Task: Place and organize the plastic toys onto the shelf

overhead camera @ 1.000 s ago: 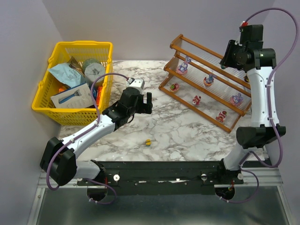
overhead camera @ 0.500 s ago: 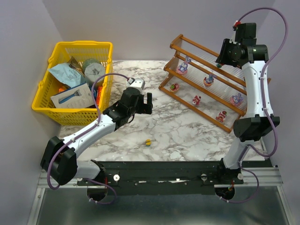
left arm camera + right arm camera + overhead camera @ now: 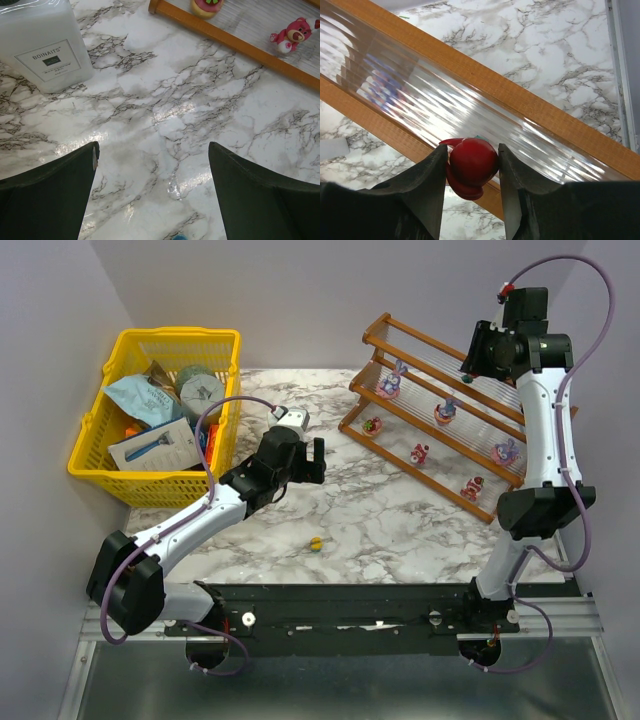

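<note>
Six toys [image 3: 447, 410] seemingly sit shelved, the right gripper [image 3: 472, 155] at two o'clock pinches a red toy [image 3: 472, 167] over the shelf [image 3: 440, 358], the yellow toy [image 3: 316, 543] at six o'clock lies unshelved, and the left gripper [image 3: 152, 145] gapes empty.

I'm seeing a yellow basket [image 3: 170, 337] sitting at the marble table's [image 3: 400, 525] far left, holding packets [image 3: 145, 397]. A white bottle [image 3: 45, 45] is resting to its right.

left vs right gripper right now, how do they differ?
Left gripper is wide open and empty; right gripper is closed on a red toy. Left gripper hovers over the marble table near a white bottle; right gripper is at the shelf. Both have dark fingers.
</note>
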Action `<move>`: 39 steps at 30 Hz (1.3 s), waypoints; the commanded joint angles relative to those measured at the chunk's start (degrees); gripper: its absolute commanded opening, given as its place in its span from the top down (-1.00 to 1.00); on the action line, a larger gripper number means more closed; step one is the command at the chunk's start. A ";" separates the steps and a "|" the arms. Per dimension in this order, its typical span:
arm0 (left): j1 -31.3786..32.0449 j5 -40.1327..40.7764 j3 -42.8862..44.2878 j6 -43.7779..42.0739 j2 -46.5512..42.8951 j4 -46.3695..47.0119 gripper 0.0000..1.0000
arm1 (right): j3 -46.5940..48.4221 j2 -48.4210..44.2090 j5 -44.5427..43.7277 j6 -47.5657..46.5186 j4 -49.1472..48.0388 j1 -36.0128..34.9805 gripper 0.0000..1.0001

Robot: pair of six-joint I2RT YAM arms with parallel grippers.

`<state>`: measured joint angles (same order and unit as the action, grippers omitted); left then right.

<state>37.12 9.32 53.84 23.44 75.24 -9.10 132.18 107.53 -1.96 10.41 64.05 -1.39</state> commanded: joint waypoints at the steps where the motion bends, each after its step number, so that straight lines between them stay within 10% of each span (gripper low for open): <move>1: -0.30 -0.97 -0.32 0.11 0.61 1.02 -0.98 | 1.50 1.90 1.25 -1.01 1.34 0.51 -0.04; 30: -0.30 -1.06 -0.23 0.20 0.25 0.93 -0.98 | 0.54 -6.36 8.10 -2.77 -3.41 0.51 -0.79; 39: -0.30 0.70 -0.58 0.46 0.61 1.19 -0.98 | -16.50 -20.59 11.27 -5.23 -14.21 -4.40 -0.81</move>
<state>37.10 9.32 53.84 23.46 75.44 -9.10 121.43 92.88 6.72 7.64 56.10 -2.63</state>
